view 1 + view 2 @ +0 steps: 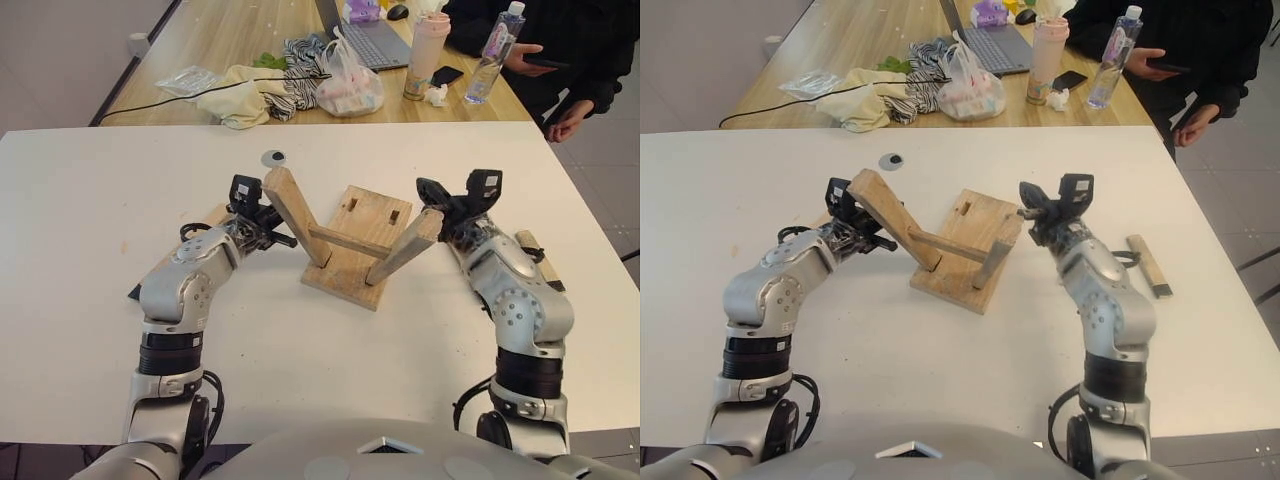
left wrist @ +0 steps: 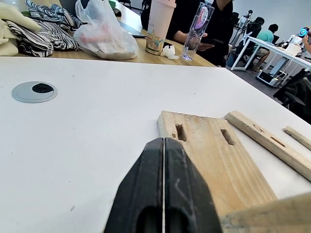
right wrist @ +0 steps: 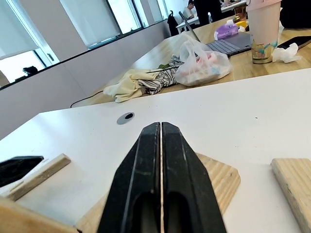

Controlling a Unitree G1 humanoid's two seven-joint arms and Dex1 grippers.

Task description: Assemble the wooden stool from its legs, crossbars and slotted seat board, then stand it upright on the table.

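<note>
Seat board [image 1: 378,212]: laid flat on the white worktop [image 1: 100,220], slotted face up, likely as a steady base so that parts can be pushed in from above.
Left leg [image 1: 295,215]: seated at the board's near-left part and leaning outward from it.
Right leg [image 1: 405,247]: seated at the board's near-right part and splayed the opposite way.
Crossbar [image 1: 345,240]: carried above the board between the two legs; the splay suggests the joints are not fully pressed home.
Left gripper [image 2: 164,145]: placed left of the board, just beside the left leg; its fingers [image 2: 146,184] are pressed together with nothing between them, probably for nudging, not grasping.
Right gripper [image 3: 161,128]: placed right of the board at the right leg's upper end, fingers likewise clenched on nothing; contact with the wood cannot be told.
Loose wooden piece [image 1: 540,258]: left on the worktop well right of the board, not yet fitted.
Stage: judged mid-assembly, with standing the stool upright not yet done.
</note>
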